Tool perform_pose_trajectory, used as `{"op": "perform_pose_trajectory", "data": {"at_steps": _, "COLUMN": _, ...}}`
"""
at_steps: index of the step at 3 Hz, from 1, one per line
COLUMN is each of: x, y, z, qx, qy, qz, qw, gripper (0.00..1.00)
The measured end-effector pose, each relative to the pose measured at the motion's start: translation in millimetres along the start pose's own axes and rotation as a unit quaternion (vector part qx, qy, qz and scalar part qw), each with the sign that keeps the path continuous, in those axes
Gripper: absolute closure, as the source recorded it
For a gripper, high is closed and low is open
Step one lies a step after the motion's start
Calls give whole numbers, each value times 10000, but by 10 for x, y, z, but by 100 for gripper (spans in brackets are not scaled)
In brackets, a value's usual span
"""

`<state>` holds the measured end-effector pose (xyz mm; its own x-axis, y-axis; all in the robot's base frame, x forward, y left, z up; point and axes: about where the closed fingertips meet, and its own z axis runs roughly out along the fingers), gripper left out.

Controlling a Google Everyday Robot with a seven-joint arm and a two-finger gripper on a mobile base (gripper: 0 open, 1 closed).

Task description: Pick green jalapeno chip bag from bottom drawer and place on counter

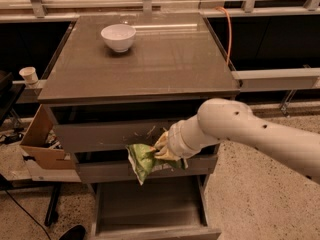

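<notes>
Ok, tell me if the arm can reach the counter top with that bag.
Probably yes. The gripper holds the chip bag in front of the drawers, just below the counter. It only has to clear the front edge going up, and the bowl sits far back.

Single view logged. The cabinet is viewed from a raised position in front of it, with the camera tilted downward: the counter [150,64] is seen from above, the drawer fronts obliquely. The white bowl [118,36] marks the far side of the field. The bottom drawer [150,209], standing open, is cut by the lower frame edge. The arm [250,129] is seen close, entering from the right edge. The gripper [161,148] is placed just below frame centre, before the middle drawer front, clamped on the green jalapeno chip bag [142,161].
</notes>
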<state>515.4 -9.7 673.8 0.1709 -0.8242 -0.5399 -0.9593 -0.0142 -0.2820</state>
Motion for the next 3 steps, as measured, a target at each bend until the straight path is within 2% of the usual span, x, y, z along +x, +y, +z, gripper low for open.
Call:
{"op": "perform_pose_trajectory", "data": {"at_steps": 1, "x": -280, "y": -417, "z": -680, "qx": 164, "qy": 7, "qz": -44, "qw": 9999, "gripper": 100}}
{"op": "perform_pose_trajectory", "data": {"at_steps": 2, "x": -583, "y": -874, "z": -1413, "qx": 370, "qy": 379, "qz": -218, "qw": 9984, "gripper": 100}}
{"op": "perform_pose_trajectory", "data": {"at_steps": 3, "x": -952, "y": -1267, "z": -2059, "qx": 526, "qy": 804, "qz": -547, "qw": 9939, "gripper": 100}}
